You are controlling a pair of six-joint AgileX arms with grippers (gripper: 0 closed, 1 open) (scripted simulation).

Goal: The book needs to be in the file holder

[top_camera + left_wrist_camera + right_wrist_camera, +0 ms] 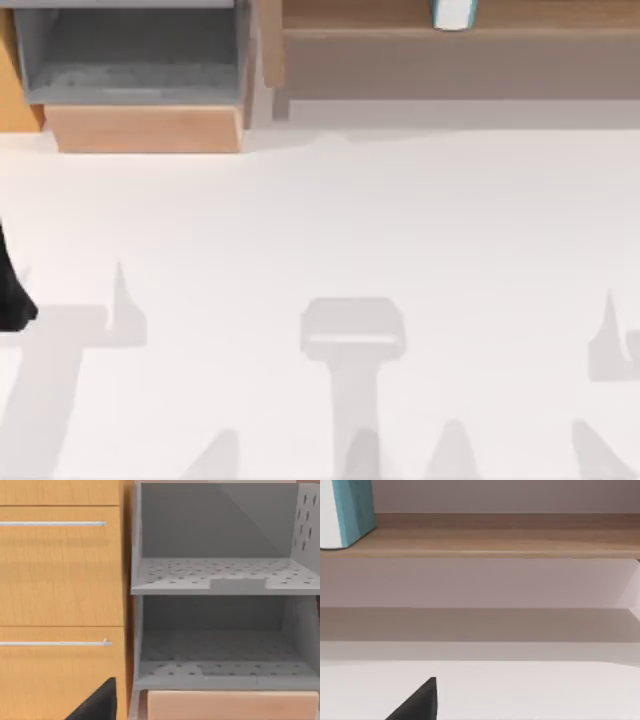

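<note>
Left gripper (14, 305) at nine o'clock; grip state unclear. Book (453, 13) upright on shelf (540, 40) at one o'clock, file holder (130, 60) at eleven; probably light, stiff, slick-covered; best pinched across covers.

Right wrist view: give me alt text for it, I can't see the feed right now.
The book, teal cover with white page edges, stands upright on the brown wooden shelf, not yet in the file holder. Below the shelf lies the white table, and a black tip of the right gripper pokes in at the edge.
</note>
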